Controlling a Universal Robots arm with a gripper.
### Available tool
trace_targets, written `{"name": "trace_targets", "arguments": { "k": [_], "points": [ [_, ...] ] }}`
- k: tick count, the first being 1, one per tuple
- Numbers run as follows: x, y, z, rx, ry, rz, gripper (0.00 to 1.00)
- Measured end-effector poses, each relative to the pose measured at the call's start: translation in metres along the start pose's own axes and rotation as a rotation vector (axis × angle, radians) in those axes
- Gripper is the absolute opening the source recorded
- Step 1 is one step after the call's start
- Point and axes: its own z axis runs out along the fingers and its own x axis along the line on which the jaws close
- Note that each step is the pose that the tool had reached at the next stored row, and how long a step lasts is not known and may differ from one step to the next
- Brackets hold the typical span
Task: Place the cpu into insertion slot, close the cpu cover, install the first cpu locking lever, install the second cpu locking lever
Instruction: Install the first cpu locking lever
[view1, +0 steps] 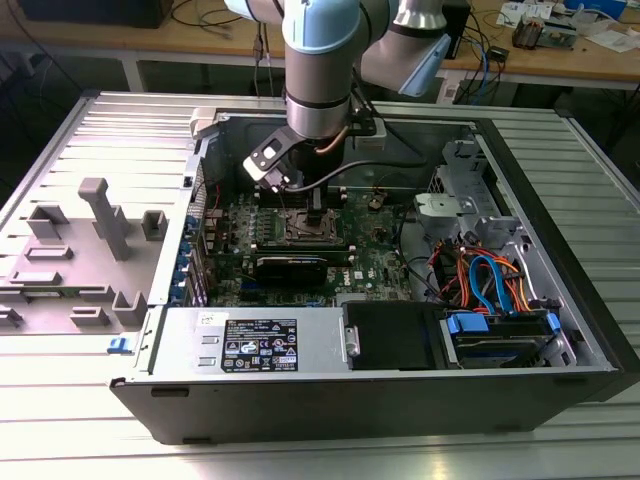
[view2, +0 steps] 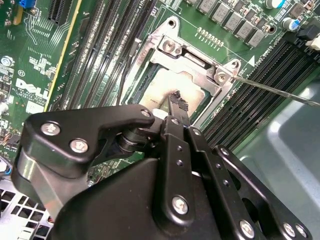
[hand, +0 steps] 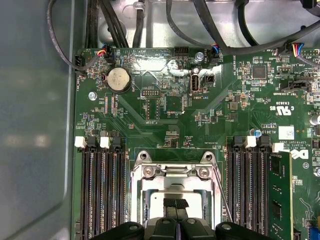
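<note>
A robot arm's tool (view1: 316, 222) reaches down into an open computer case (view1: 400, 405) lying on a ribbed metal surface (view1: 90, 430). In the exterior view the insertion slot (view1: 303, 232) directly below the tool is a small dark square, and its parts are hard to tell apart.

The second wrist view gives the detail. The tool (view2: 175, 97), fingers pressed together with nothing between them, has its tip at the dull metal top of the cpu (view2: 162, 87). The cpu sits in the insertion slot with the cpu cover (view2: 192, 57) lying flat around it. A thin locking lever (view2: 270, 89) runs out from the cover's corner beside the tool, over the memory slots (view2: 250, 115); whether it is latched cannot be told.

In the first wrist view the tool (hand: 176, 204) hides most of the cpu. The cpu cover (hand: 172, 172) and locking lever (hand: 220, 190) show plainly, as does a coin battery (hand: 119, 79) farther beyond the tool. The tool's own body blocks the near half of the insertion slot in both wrist views.
</note>
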Motion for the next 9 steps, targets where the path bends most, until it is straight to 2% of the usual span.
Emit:
{"name": "trace_targets", "arguments": {
  "k": [3, 5, 9],
  "points": [
    [0.0, 0.0001, 0.0, 0.0, -0.0001, 0.0, 0.11],
    [0.0001, 0.0002, -0.0026, 0.0, 0.0, 0.0, 0.11],
    [0.0002, 0.0006, -0.0133, 0.0011, 0.0, 0.0, 0.11]
  ]
}}
